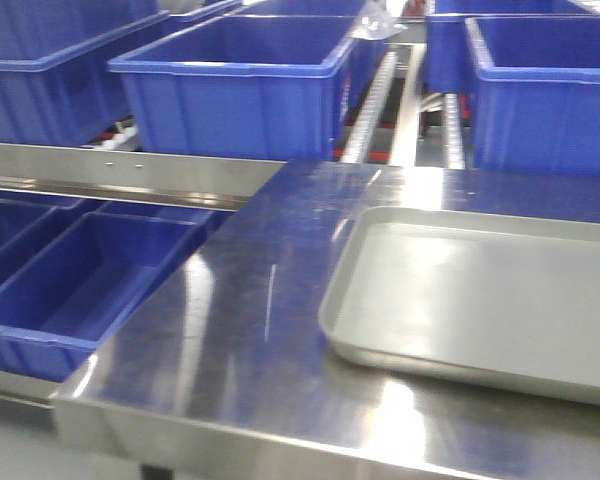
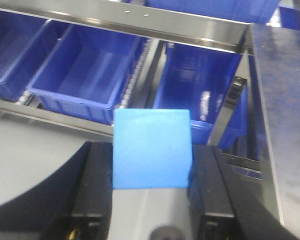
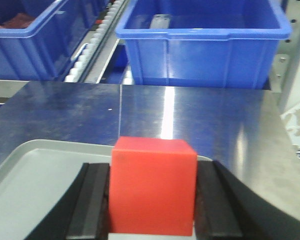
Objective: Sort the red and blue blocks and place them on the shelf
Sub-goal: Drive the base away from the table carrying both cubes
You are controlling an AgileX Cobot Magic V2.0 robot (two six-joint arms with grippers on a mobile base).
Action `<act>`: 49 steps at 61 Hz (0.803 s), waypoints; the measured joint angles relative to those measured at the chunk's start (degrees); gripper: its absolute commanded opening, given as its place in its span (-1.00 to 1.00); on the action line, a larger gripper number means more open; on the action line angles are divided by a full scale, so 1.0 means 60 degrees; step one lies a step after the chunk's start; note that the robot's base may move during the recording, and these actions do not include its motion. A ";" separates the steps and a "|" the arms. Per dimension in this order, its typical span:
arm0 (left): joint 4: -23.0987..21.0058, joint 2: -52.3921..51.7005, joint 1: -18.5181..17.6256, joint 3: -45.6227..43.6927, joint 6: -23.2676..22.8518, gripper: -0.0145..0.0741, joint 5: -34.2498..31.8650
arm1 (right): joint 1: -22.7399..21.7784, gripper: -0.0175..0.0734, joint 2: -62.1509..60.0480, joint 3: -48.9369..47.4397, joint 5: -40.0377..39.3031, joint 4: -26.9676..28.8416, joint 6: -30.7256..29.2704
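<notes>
Shelf (image 1: 130, 170): standing behind the steel tabletop (image 1: 230, 330), carrying big blue bins (image 1: 240, 85) on two levels.
Blue block (image 2: 151, 147): hanging before the lower bins, left gripper's (image 2: 151, 175) black fingers pinching it on both sides.
Red block (image 3: 152, 182): hovering over the grey tray's (image 3: 35, 170) far rim, right gripper's (image 3: 153, 200) fingers pressing tight against its flanks.
Tray: lying on the tabletop, just short of the upper bins.

Left gripper (image 2: 152, 150), low in its wrist view: matte black flat-faced fingers (image 2: 95, 190) inside curved black shells (image 2: 42, 202). Right gripper (image 3: 154, 170), low in its view, looks alike.
</notes>
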 measured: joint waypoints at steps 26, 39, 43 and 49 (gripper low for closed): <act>0.0000 0.0000 0.0000 0.0000 0.0000 -0.39 0.0000 | 0.0000 -0.51 0.0000 0.0000 0.0000 0.0000 0.0000; 0.0000 0.0000 0.0000 0.0000 0.0000 -0.39 0.0000 | 0.0000 -0.51 0.0000 0.0000 0.0000 0.0000 0.0000; 0.0000 0.0000 0.0000 0.0000 0.0000 -0.39 0.0000 | 0.0000 -0.51 0.0000 0.0000 0.0000 0.0000 0.0000; 0.0000 0.0000 0.0000 0.0000 0.0000 -0.39 0.0000 | 0.0000 -0.51 0.0000 0.0000 0.0000 0.0000 0.0000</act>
